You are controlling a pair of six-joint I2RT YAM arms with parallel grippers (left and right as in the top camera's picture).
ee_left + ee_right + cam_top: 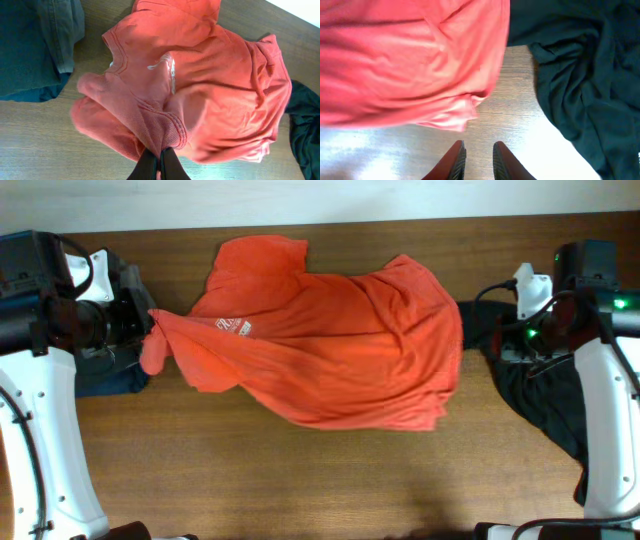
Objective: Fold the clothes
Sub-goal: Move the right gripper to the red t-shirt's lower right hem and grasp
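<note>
- The orange-red T-shirt [330,345] lies crumpled and unfolded across the middle of the table [300,480], nearer its far edge. It spreads from the left arm's side almost to the right arm's.
- Its white lettering [232,326] shows on the left part of the cloth, partly creased. The left wrist view shows it only as a short white streak [167,70].
- One hemmed edge of the T-shirt is drawn out to the left into a bunched tail, lifted towards the left arm.
- The left gripper [160,156] is clamped on that bunched hem. Its dark fingers are pressed together with the stitched edge pinched between them.
- The right edge of the T-shirt lies over part of the black shirt [580,75], which sits heaped at the right side of the table, under and around the right arm.
- The right gripper [478,147] hovers over bare wood just beside the T-shirt's lower right corner. Its fingers stand a little apart and hold nothing, and the black shirt lies to one side of them.
- A dark teal garment [35,45] lies at the left edge of the table near the left arm, apart from the T-shirt's main body. The overhead view shows it partly hidden beneath the arm.
</note>
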